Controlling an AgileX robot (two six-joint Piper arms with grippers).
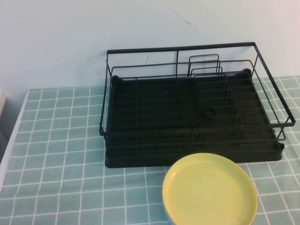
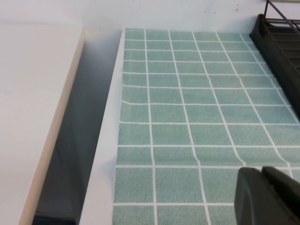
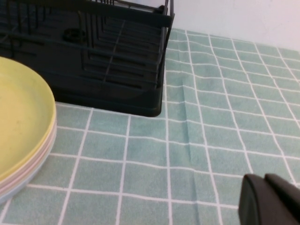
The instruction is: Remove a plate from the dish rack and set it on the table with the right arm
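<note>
Plate's out of the rack, task looks done.
Round yellow plate tops a stack on the green-tiled desk, black wire dish rack beyond it. Right claw sits beside the plate, left claw far off; finger state: both closed.

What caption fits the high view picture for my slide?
Yellow plate lies flat atop a stack on the table before the dish rack, no plates inside; neither gripper shows here.

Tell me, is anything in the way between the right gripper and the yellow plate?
Nothing visible is. The plate tops a stack on the table, before the dish rack. Only cloth separates it from the right gripper. The left gripper sits over bare cloth, far off.
</note>
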